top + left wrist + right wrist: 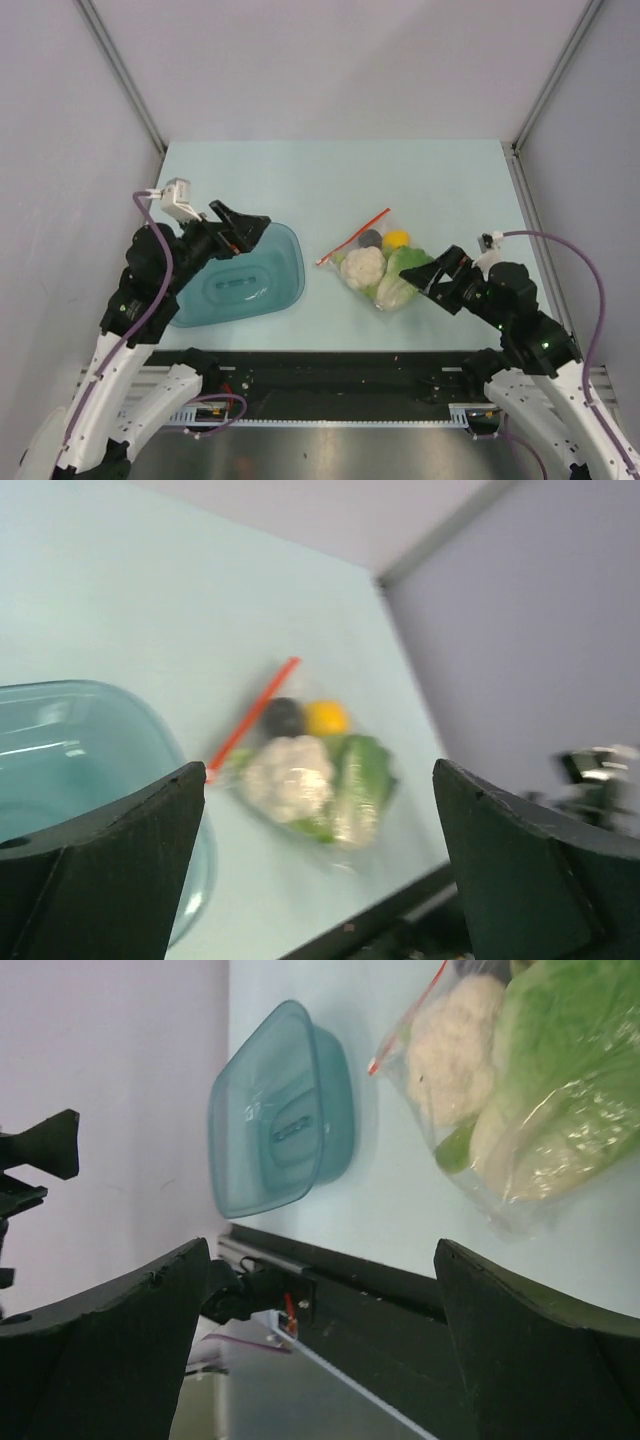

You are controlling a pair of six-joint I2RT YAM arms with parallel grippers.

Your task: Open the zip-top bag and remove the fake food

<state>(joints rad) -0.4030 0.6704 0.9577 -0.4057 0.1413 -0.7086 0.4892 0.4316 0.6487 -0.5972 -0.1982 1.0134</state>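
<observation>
The zip-top bag lies on the table, right of centre, its red zip strip on the far-left edge. Inside are a white cauliflower, green lettuce, a yellow fruit and a dark piece. The bag also shows in the left wrist view and the right wrist view. My left gripper is open and empty, above the teal tray's far edge. My right gripper is open and empty, just right of the bag's near corner.
A teal plastic tray stands left of the bag; it also shows in the left wrist view and the right wrist view. The black rail of the table's near edge runs below both. Grey walls close in the sides.
</observation>
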